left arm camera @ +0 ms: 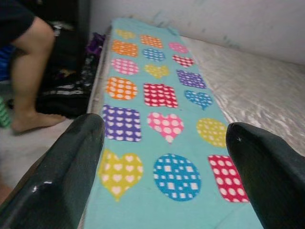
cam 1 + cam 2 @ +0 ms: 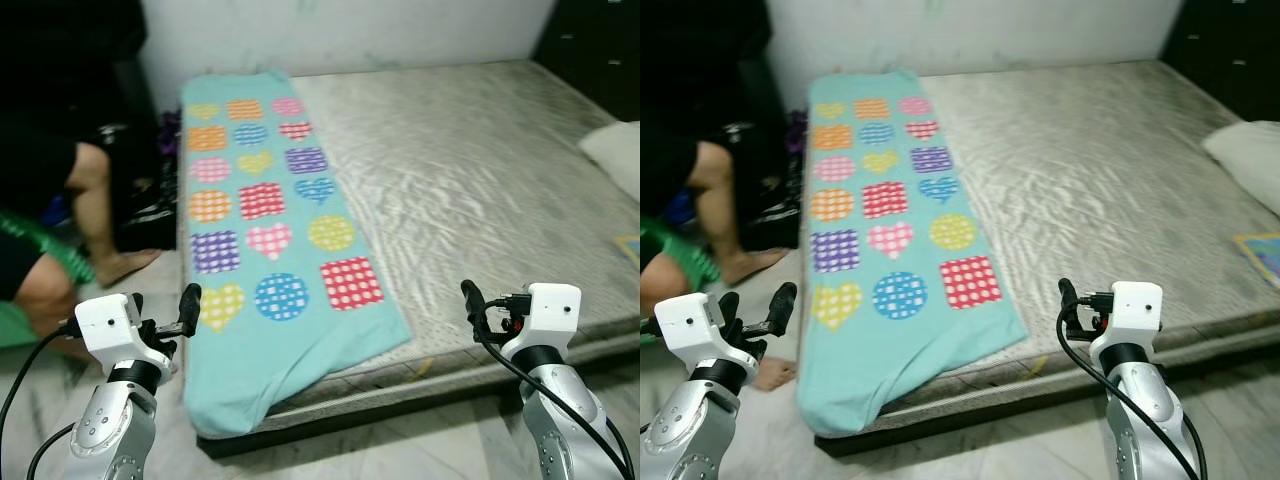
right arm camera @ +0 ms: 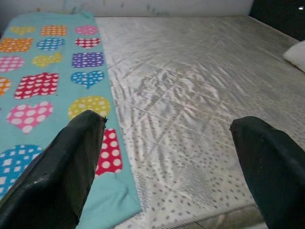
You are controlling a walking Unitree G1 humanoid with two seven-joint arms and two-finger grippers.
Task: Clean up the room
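- Teal blanket (image 2: 265, 240), patterned with dotted hearts and squares, lies flat along the mattress (image 2: 470, 190) at 10 o'clock; its near corner droops over the edge.
- Left hand (image 2: 165, 318), fingers wide, empty.
- Right hand (image 2: 475, 305), fingers wide, empty.
- Tidying looks barely begun: nothing is gripped yet.

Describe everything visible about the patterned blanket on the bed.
The blanket is turquoise, soft and fleece-like, printed with three columns of dotted and checked hearts, squares and circles in many colours. It lies flat in a long strip along the left side of the grey mattress, its near end draping over the edge. Neither gripper touches it.
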